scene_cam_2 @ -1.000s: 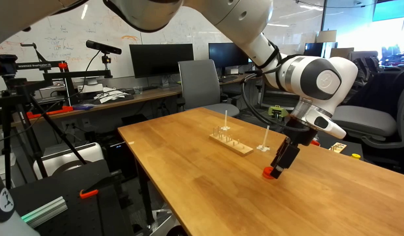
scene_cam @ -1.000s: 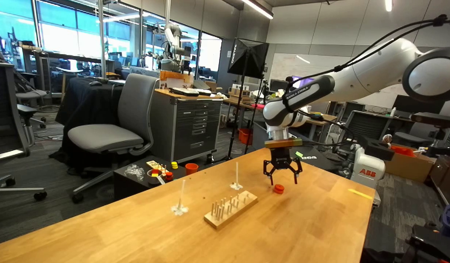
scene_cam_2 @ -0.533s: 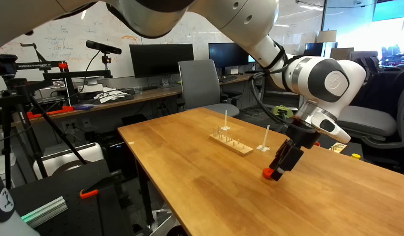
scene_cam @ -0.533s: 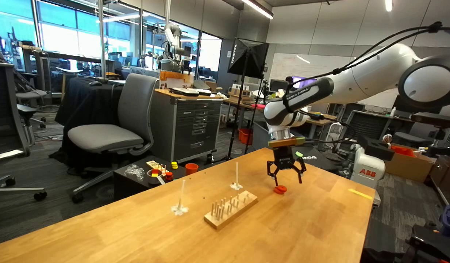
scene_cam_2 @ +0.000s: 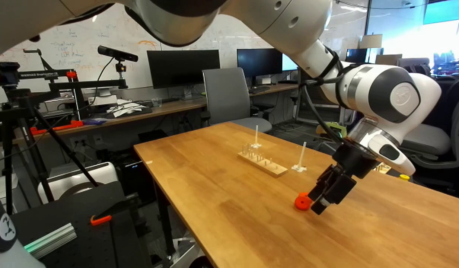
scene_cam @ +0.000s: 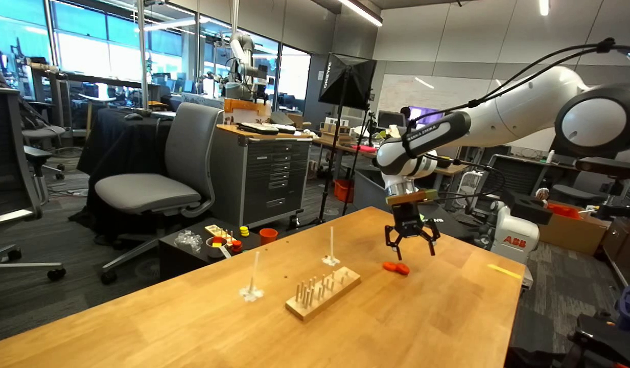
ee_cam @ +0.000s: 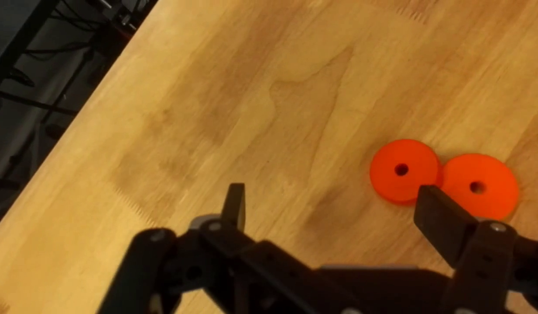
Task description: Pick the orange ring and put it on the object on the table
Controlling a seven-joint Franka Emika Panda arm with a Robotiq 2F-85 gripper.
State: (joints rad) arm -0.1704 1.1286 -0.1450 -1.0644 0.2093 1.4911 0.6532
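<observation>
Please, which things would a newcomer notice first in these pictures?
Probably the white arm over the table in both exterior views. Then, in the wrist view, the orange ring and a redder ring, close together near the open gripper. Apart from them, on the table, lies a pegged board.

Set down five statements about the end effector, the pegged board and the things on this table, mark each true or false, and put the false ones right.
1. The wooden board carries upright pegs. True.
2. In the wrist view, the orange ring shows to the right of the red piece. True.
3. The orange ring sits on one of the pegs. False: it is next to the red piece, away from the wooden board.
4. The end effector is open. True.
5. Only one thin rod is standing. False: two thin rods stand on the table.
</observation>
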